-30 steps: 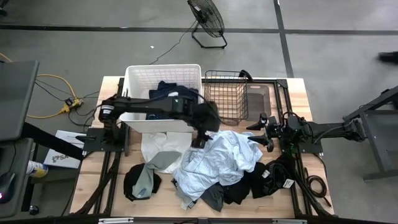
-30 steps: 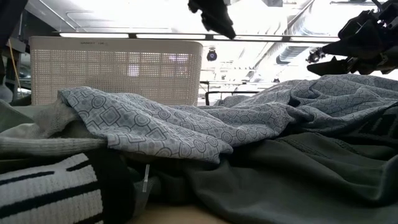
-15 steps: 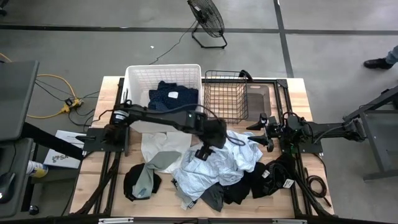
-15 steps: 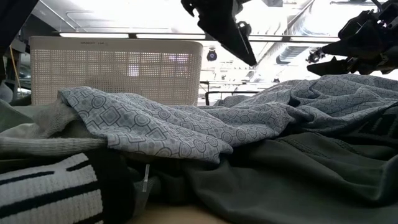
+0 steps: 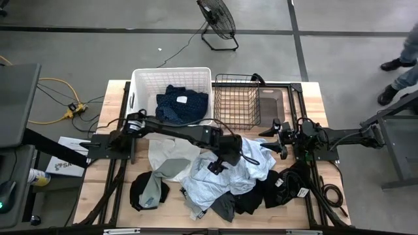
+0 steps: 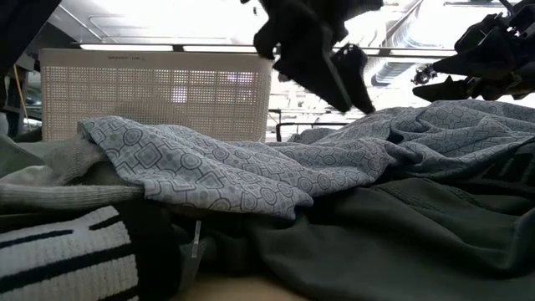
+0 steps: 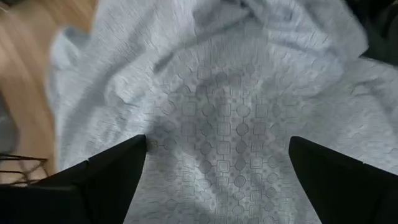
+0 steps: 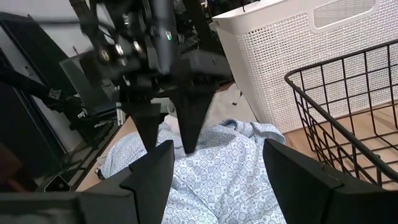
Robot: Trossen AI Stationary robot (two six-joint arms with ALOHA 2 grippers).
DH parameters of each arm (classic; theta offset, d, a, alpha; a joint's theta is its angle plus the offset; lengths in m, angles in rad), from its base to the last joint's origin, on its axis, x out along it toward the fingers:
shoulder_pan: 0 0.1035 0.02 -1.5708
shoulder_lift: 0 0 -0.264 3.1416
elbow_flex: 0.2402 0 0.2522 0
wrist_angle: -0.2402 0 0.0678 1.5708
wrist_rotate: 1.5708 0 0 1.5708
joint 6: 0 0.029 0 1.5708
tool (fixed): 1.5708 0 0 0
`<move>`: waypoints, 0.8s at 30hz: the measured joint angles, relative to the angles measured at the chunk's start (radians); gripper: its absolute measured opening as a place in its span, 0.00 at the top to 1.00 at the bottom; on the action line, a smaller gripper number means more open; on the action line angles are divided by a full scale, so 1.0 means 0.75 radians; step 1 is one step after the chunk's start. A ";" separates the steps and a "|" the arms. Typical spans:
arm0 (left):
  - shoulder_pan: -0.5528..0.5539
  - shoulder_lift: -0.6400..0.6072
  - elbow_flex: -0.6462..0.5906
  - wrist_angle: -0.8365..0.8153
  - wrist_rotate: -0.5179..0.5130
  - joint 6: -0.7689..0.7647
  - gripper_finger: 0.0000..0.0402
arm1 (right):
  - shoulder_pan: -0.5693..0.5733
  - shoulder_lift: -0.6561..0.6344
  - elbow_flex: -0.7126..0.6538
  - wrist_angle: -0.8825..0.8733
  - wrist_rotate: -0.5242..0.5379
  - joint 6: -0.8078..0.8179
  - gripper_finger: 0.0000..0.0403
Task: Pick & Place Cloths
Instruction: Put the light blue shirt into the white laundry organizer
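— Two fingers of my left gripper [image 5: 215, 164] spread wide, empty, just above the light blue patterned cloth [image 5: 225, 171] in the cloths pile.
— And your right gripper [image 5: 279, 139]?
— Parted, empty, beside the pile.

Patterned cloth [image 5: 225, 171]: you see soft, matt, creased fabric, light blue with a fine geometric print.
Navy cloth [image 5: 182, 103]: matt fabric with a small white tag.
Tub [image 5: 142, 83]: your white plastic, walls perforated.
Basket [image 5: 237, 99]: thin black metal wire.
Table [image 5: 317, 94]: pale bare wood, matt.
Left gripper [image 7: 217, 163]: smooth matt black fingers.
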 joint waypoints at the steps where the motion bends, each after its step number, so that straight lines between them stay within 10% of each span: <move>1: 0.000 0.009 0.000 0.012 0.000 0.000 0.03 | 0.000 0.000 0.000 0.000 0.000 0.000 0.41; 14: -0.001 0.096 0.002 0.043 -0.076 -0.115 0.05 | 0.000 0.000 0.000 0.000 0.000 0.000 0.41; 24: 0.001 0.102 -0.030 0.000 -0.101 -0.232 0.39 | 0.000 0.000 0.000 0.000 0.001 0.000 0.41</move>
